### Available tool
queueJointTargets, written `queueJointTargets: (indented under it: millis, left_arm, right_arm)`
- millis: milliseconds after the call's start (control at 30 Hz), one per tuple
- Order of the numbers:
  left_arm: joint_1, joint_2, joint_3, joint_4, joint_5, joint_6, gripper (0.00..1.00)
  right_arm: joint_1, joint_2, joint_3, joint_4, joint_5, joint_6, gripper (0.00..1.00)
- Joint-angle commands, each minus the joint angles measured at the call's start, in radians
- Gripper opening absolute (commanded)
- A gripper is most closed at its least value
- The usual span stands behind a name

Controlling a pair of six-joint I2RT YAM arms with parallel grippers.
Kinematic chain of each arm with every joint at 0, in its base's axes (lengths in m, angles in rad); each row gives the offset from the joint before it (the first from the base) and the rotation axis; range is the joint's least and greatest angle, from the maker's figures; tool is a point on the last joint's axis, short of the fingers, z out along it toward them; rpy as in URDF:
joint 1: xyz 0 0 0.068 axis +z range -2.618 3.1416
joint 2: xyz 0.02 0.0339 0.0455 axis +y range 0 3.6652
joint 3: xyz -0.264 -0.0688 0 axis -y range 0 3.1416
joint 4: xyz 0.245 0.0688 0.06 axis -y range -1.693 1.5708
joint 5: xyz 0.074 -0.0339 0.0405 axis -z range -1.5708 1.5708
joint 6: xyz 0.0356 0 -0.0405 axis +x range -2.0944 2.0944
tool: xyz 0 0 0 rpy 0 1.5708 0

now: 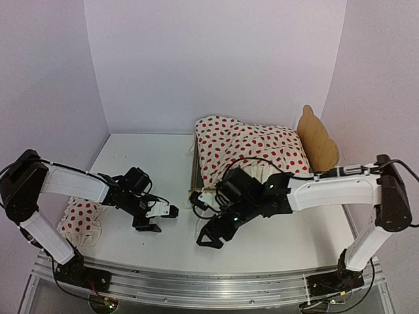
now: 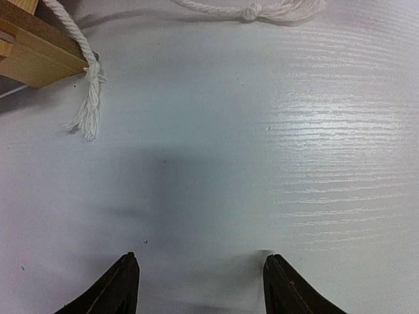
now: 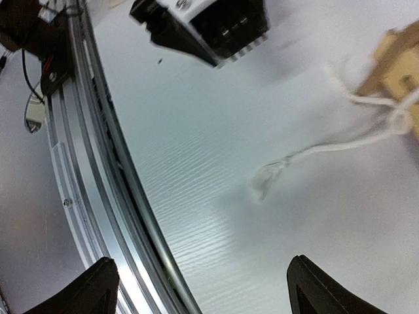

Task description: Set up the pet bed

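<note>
Two tools hang low over the white counter at the foot of the bed. The left tool has its fingers apart with nothing between them, and the right tool is spread wide and also empty.

The small light plywood pet bed with the scalloped headboard stands right of centre towards the far side, headboard at the right. The cream red-dotted ruffled cloth is draped over it, so the mattress pad is hidden.

The cloth looks bunched and uneven, so the step in hand seems to be dressing the bed. To do that well:

- Pinch the cloth by its near hem, one tool at each corner.
- Draw both corners evenly towards the foot end, so the frame does not slide or tip.
- Lift first, then pull.

The small red-dotted pillow lies near the left edge of the counter, partly under the left arm and well apart from the bed. It probably belongs at the headboard, which the right arm would reach more easily.

Loose white cotton cords with frayed tassel ends trail from the frame's corner across the counter just beside both tools. A finger could snag one and drag the bed. The two tools are also near each other, and the aluminium rail runs along the near edge.
</note>
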Motion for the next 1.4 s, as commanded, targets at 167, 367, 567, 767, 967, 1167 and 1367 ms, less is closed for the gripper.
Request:
queueJointTargets:
  millis: [167,367,567,767,967,1167,1367]
  left_arm:
    - [0.005,0.002,0.180,0.044,0.063,-0.215,0.68]
    - [0.005,0.061,0.190,0.097,0.088,-0.187,0.73]
    - [0.004,0.079,0.322,0.131,0.055,-0.155,0.72]
    - [-0.016,0.091,0.493,0.190,0.094,-0.248,0.72]
    - [-0.120,0.215,0.610,0.237,0.042,-0.323,0.75]
    - [-0.150,0.352,0.708,0.289,-0.072,-0.371,0.66]
    - [-0.217,0.351,0.710,0.302,-0.094,-0.319,0.58]
  right_arm:
    - [-0.258,-0.300,0.062,-0.219,0.283,0.172,0.84]
    - [-0.349,-0.301,0.084,-0.246,0.353,0.198,0.85]
    - [-0.482,-0.259,0.219,-0.360,0.471,0.166,0.83]
    - [-0.633,-0.166,0.313,-0.506,0.594,0.114,0.82]
    - [-0.745,-0.083,0.265,-0.510,0.558,0.102,0.78]
    - [-0.778,-0.041,0.209,-0.510,0.385,0.107,0.64]
    - [-0.676,-0.064,0.191,-0.429,0.326,0.170,0.52]
